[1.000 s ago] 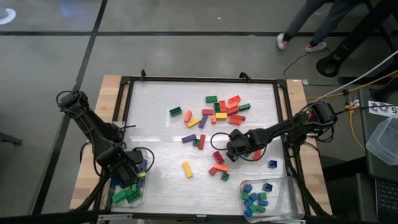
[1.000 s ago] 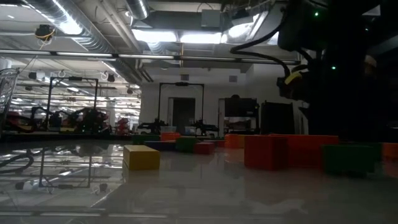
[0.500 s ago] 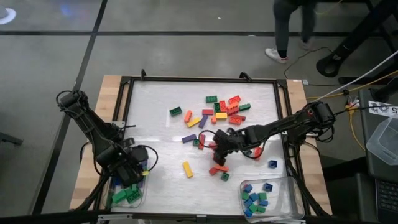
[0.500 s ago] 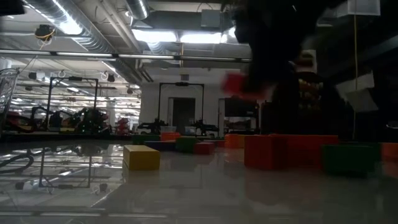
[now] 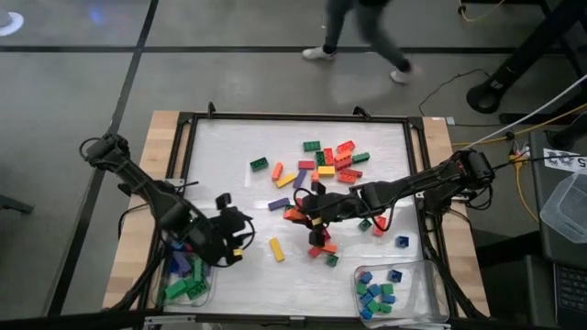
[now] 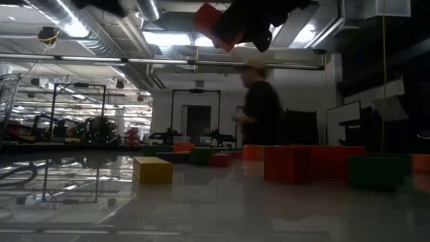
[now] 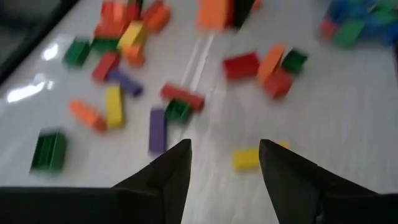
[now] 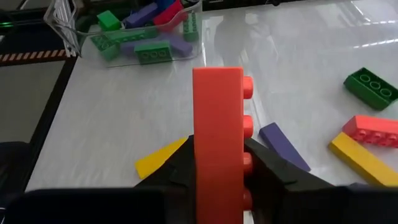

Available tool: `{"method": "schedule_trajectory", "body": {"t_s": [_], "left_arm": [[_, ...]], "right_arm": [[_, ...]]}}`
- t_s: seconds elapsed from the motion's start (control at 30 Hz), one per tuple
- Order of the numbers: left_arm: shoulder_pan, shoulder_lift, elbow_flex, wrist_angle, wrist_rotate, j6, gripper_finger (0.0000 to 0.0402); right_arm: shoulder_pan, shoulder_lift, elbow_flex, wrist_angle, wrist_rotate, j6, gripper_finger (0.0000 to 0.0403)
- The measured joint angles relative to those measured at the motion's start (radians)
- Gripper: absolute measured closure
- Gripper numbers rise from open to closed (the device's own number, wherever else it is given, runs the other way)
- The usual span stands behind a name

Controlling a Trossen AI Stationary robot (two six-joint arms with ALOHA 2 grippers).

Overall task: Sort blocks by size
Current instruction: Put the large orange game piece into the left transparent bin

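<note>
Orange-red and standing on end, a long studded brick sits pinched between the right gripper and its two dark fingers, studs facing sideways, lifted clear of the white table. From above, that right gripper hangs over the middle of the mat, just beside the scattered blocks that spread out behind and to one side of its jaws. Beyond the held brick, ahead of the jaws, a yellow long brick and a purple one lie flat, and farther off a clear tray holds green, purple and red long bricks. Over on the other side, the left gripper is out over the mat next to that same tray, jaws spread and nothing between them. Straight ahead of its fingers lies a yellow brick, with a purple long brick just off to the side of it. A second clear tray near the right arm holds small blue and green squares. A person walks past behind the table.
</note>
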Motion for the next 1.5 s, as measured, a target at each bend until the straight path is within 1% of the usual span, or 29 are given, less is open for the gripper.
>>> {"method": "schedule_trajectory", "body": {"t_s": [0.1,0.2,0.43,0.57,0.73,0.9,1.07,1.23,1.5], "left_arm": [[0.04,0.0,0.0,0.11,0.001,0.134,0.0226],[0.075,0.0,0.0,0.185,0.006,0.233,0.0226],[0.133,0.0,0.0,0.313,0.106,0.406,0.0226],[0.142,0.0,0.0,0.361,0.129,0.481,0.0223],[0.164,0.001,0.0,0.378,0.131,0.464,0.0197],[0.192,0.039,0.0,0.399,0.13,0.426,0.017],[0.212,0.102,0.0,0.408,0.135,0.492,0.0167],[0.219,0.133,0.0,0.408,0.138,0.543,0.0167],[0.239,0.136,0.0,0.449,0.14,0.508,0.0166]], "right_arm": [[0.0,0.0,0.0,0.0,-0.009,-0.023,0.031],[0.0,0.0,0.0,0.014,-0.033,-0.043,0.031],[0.0,0.0,0.0,0.057,-0.066,-0.17,0.0308],[0.0,0.0,0.0,0.075,-0.066,-0.204,0.0308],[0.0,0.0,0.0,0.09,-0.066,-0.231,0.0307],[0.0,0.0,0.0,0.092,-0.066,-0.231,0.0307],[0.0,0.0,0.0,0.101,-0.065,-0.231,0.0306],[0.0,0.0,0.0,0.1,-0.065,-0.232,0.0306],[0.0,-0.003,0.0,0.096,-0.066,-0.232,0.0306]]}}
